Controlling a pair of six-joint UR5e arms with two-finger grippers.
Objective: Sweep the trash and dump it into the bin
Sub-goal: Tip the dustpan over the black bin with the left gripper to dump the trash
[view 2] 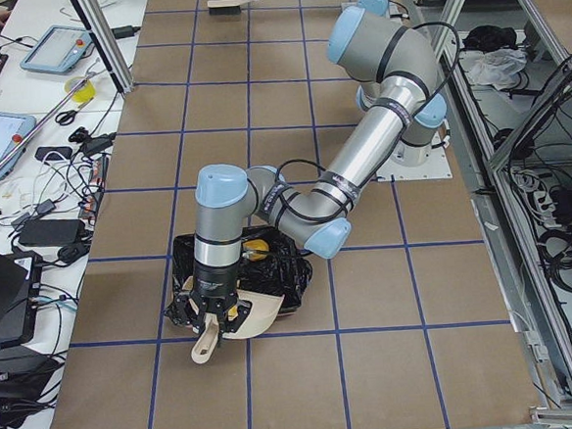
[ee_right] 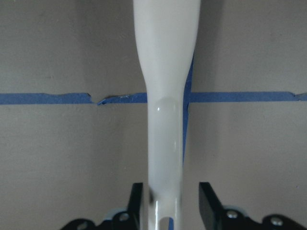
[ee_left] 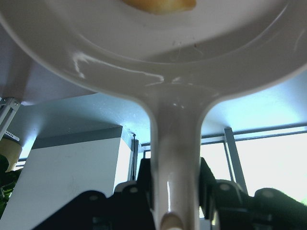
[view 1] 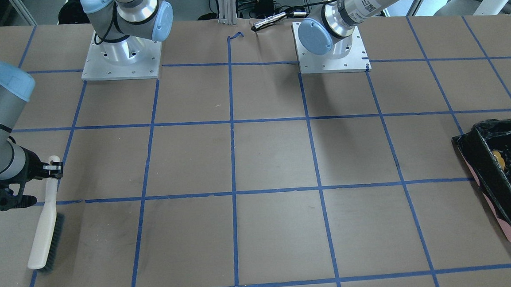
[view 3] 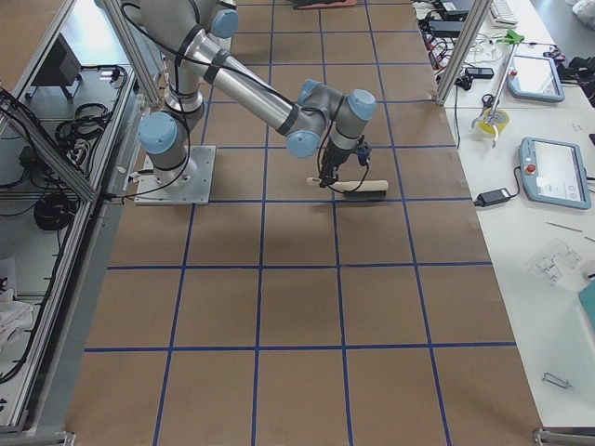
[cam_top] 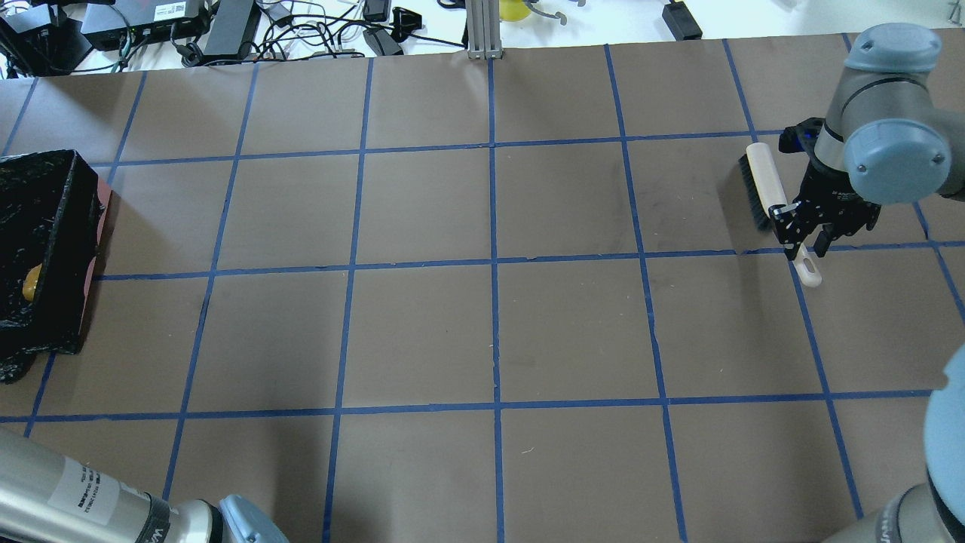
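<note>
The bin (cam_top: 53,226), pink-sided with a black bag, stands at the table's left end and also shows in the front view (view 1: 507,190). A golden-brown lump (cam_top: 32,283) lies inside it. In the left side view my left gripper (view 2: 213,316) holds the beige dustpan (view 2: 256,315) tilted over the bin (view 2: 285,273). In the left wrist view the gripper (ee_left: 175,184) is shut on the dustpan handle (ee_left: 175,143), and a yellow-orange piece (ee_left: 158,4) shows at the pan's top edge. My right gripper (cam_top: 804,235) is open around the handle of the white brush (cam_top: 763,181), which lies on the table.
The table is brown paper with a blue tape grid (view 1: 236,193). The arm bases (view 1: 121,58) stand at the robot's side. Cables and electronics (cam_top: 226,30) lie beyond the far edge. The brush also shows at the left of the front view (view 1: 45,231).
</note>
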